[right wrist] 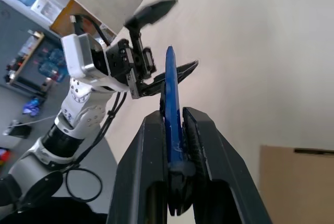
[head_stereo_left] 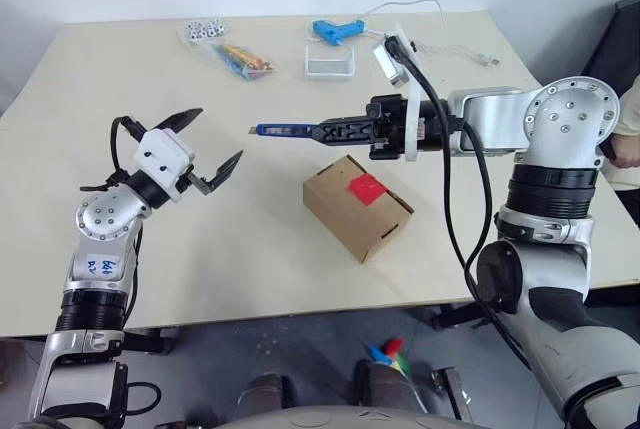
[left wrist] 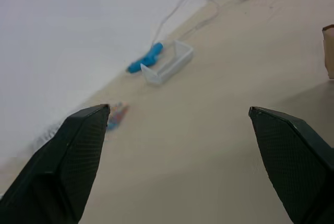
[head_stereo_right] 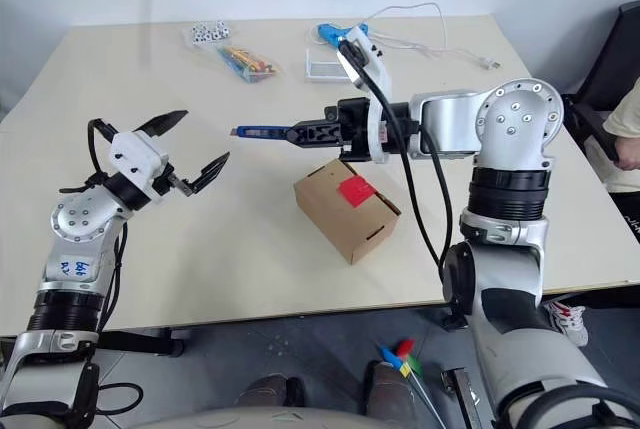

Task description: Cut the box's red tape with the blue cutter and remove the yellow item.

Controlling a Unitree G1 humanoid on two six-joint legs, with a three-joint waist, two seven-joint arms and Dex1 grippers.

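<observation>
Gripping the blue cutter (head_stereo_left: pixel 285 130), the right claw (head_stereo_left: pixel 325 132) hovers above the box (head_stereo_left: pixel 357 207) (red tape (head_stereo_left: pixel 366 187) uncut); left claw (head_stereo_left: pixel 205 148) spread, empty.

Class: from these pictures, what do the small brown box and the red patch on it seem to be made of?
The small brown box: it looks like plain matte cardboard, judging by its dull brown faces, folded edges and a tab slotted into the side. The red patch: probably glossy plastic tape, bright and flat on the top face; its exact material cannot be settled.
</observation>
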